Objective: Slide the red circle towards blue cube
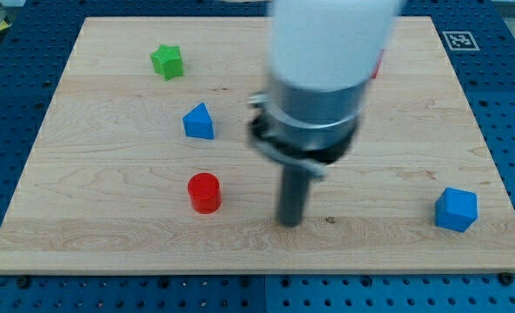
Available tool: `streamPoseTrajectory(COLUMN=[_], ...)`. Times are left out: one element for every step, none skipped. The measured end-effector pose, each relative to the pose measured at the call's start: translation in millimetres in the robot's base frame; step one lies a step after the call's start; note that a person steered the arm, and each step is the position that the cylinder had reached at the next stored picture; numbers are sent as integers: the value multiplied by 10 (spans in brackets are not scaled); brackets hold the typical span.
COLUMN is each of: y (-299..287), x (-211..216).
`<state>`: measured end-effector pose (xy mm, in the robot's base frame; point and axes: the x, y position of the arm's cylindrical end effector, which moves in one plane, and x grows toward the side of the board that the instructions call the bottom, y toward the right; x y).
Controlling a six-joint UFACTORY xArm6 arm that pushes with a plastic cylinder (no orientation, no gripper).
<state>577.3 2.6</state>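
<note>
The red circle (204,192), a short red cylinder, stands on the wooden board (110,226) left of centre, toward the view's bottom. The blue cube (456,209) sits near the board's bottom right corner. My tip (290,223) touches the board between them, about a hundred pixels to the right of the red circle and slightly lower, apart from it. The blue cube is far to the tip's right. The arm's blurred grey and white body (327,78) hangs above the tip and hides the board's top centre.
A blue triangular block (198,122) lies above the red circle. A green star-shaped block (167,62) sits near the top left. A sliver of a red block (377,68) shows at the arm's right edge, mostly hidden. A blue perforated table (510,130) surrounds the board.
</note>
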Motion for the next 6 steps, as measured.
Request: streamPoseTrajectory(y=[-918,-1530,-1608,-1165,-612,-248], x=[156,-335,-373,-379,-393,-392])
